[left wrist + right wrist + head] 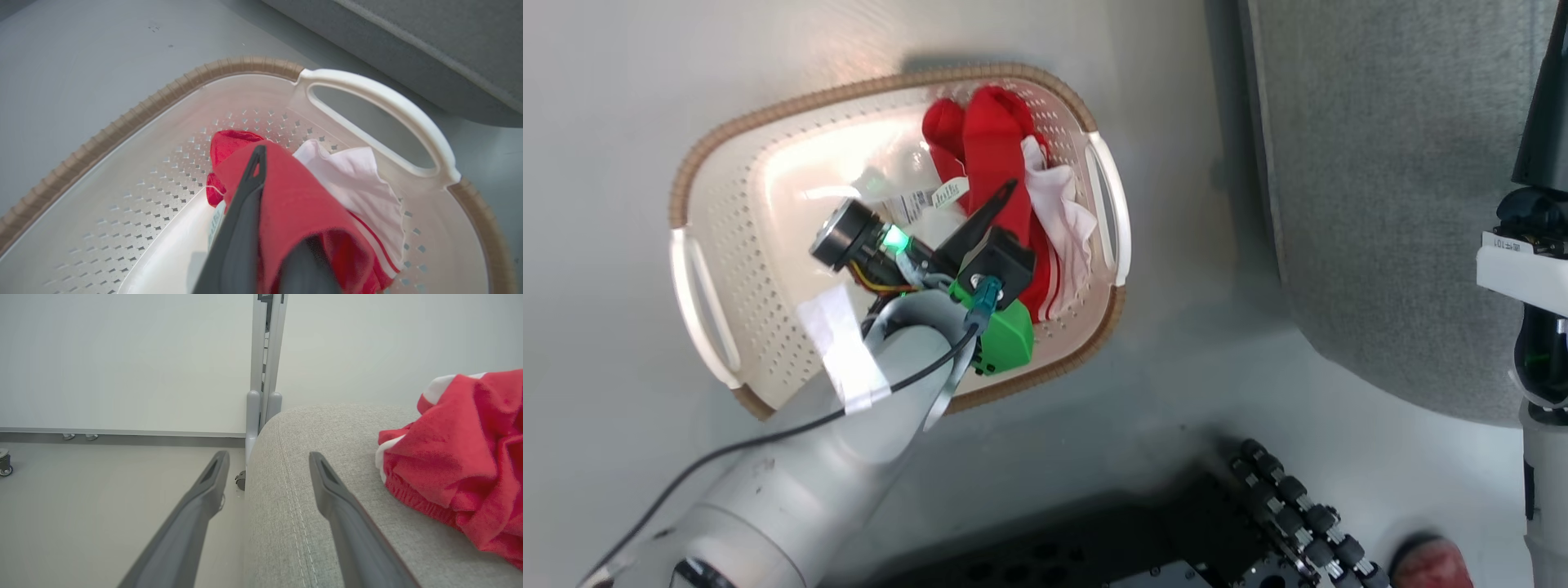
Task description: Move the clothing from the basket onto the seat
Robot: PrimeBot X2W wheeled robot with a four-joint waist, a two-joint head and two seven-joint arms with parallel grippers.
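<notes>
The left claw (1003, 202) was down inside the basket (792, 102). Its fingers were close together on a fold of the red and white garment (992, 139), which lay bunched against the basket's end wall, under the handle (380, 102) that faced the seat (1388, 204). One finger showed bare in the left wrist view and the other was buried under red cloth. The hold looked real, but how deep it went could not be told. The basket stood on the floor (605, 122) near the seat's rounded corner. The right claw (268, 457) hung wide open and empty at the seat's edge, near another red garment (461, 457) lying on the cushion.

To lift well, the left arm would probably need to rise straight up until the trailing white panel cleared the rim, since loose cloth could snag on the handle or drag the light basket along. Only then should it swing across and set the piece on bare cushion, well in from the edge.
</notes>
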